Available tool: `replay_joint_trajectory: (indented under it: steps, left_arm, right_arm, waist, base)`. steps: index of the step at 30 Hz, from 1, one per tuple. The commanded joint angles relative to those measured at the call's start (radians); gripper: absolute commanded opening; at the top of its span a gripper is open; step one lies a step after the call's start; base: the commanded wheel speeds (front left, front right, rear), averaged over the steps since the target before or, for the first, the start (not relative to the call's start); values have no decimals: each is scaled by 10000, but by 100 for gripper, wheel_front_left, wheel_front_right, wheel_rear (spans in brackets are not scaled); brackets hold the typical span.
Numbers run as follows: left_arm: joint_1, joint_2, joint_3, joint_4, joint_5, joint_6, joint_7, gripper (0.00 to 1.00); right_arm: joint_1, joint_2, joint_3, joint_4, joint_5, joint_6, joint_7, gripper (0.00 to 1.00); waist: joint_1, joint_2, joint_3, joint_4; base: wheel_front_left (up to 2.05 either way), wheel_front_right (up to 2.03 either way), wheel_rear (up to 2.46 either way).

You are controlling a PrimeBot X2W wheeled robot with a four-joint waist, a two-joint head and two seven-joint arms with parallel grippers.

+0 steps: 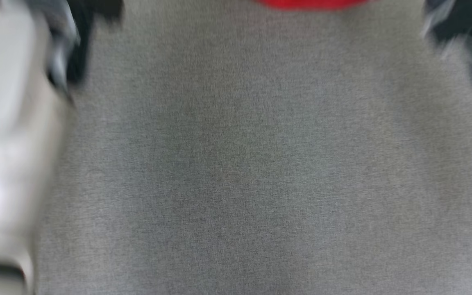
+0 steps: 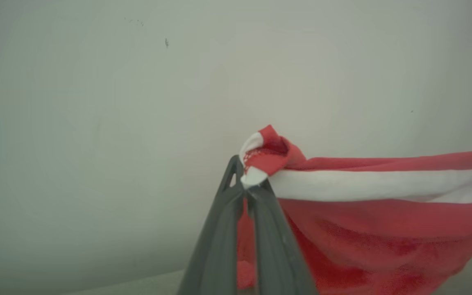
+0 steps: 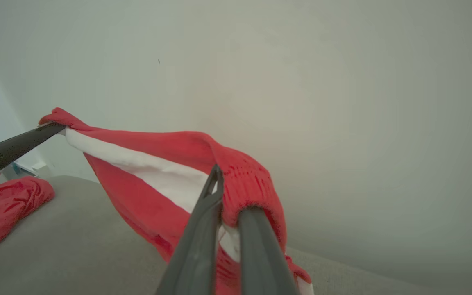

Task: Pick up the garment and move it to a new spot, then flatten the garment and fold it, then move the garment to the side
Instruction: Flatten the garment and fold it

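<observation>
Left gripper (image 2: 247,185): fully closed, pinching the red-and-white corner of the garment (image 2: 383,217).
Right gripper (image 3: 234,191): nearly closed, clamping a ribbed red edge.
Garment: stretched between both grippers, sagging above the grey surface (image 3: 76,246).

No text, label, brand, number or sign could be read in any view.
</observation>
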Motion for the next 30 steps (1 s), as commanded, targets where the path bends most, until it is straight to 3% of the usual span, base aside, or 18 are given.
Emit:
replay_joint_trajectory:
  steps: [1, 8, 13, 20, 30]
  left_arm:
    - [962, -6, 319, -651, -59, 259, -6, 0]
    - [5651, -255, 1763, -3642, 232, 1103, -8, 0]
    - [8363, -585, 2181, -4764, 584, 1262, -10, 0]
    - [11015, -1157, 2915, -5239, 602, 968, -13, 0]
    - [12986, -1728, 3214, -5103, 614, 531, -15, 0]
  right_arm:
    - [884, -75, -51, -340, -234, -23, -43, 0]
    - [4592, -478, -770, -1865, -1095, -23, -46, 0]
    - [6748, -619, -1082, -2449, -1406, -23, -47, 0]
    - [9585, -763, -1682, -2826, -1593, -26, -48, 0]
    - [12417, -360, -2315, -3466, -2085, -25, 125, 0]
  waist:
    - [2, 1, -457, 40]
    - [2, 1, -1227, 102]
    - [2, 1, -1877, 176]
    - [2, 1, -2863, 418]
    - [2, 1, -3549, 451]
  base:
    - [0, 0, 0]
    - [0, 0, 0]
    - [0, 0, 0]
    - [0, 0, 0]
    - [0, 0, 0]
